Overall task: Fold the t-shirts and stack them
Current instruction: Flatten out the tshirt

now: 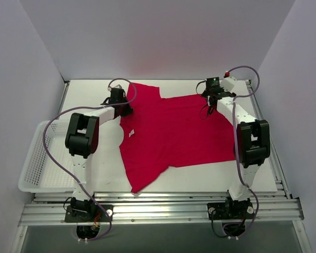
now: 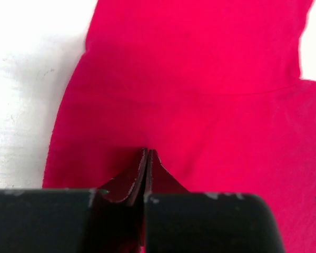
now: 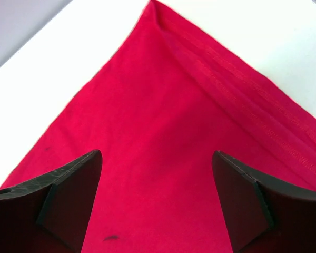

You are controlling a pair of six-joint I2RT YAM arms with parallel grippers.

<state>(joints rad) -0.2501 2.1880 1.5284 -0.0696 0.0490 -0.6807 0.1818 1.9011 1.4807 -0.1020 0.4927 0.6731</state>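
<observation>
The red t-shirt (image 1: 174, 137) lies spread open and mostly flat on the white table, its white neck tag (image 1: 130, 133) showing near the left side. My left gripper (image 1: 122, 108) is at the shirt's far-left part by a sleeve. In the left wrist view the gripper (image 2: 148, 153) has its jaws pressed together on the red cloth (image 2: 200, 79). My right gripper (image 1: 210, 103) hovers over the shirt's far-right corner. In the right wrist view the gripper (image 3: 157, 179) is wide open above the cloth (image 3: 163, 105), holding nothing.
A white mesh basket (image 1: 34, 158) stands on the table's front-left corner, beside the left arm. Bare white table (image 1: 200, 179) shows in front of the shirt and along the back. Grey walls close in the back and both sides.
</observation>
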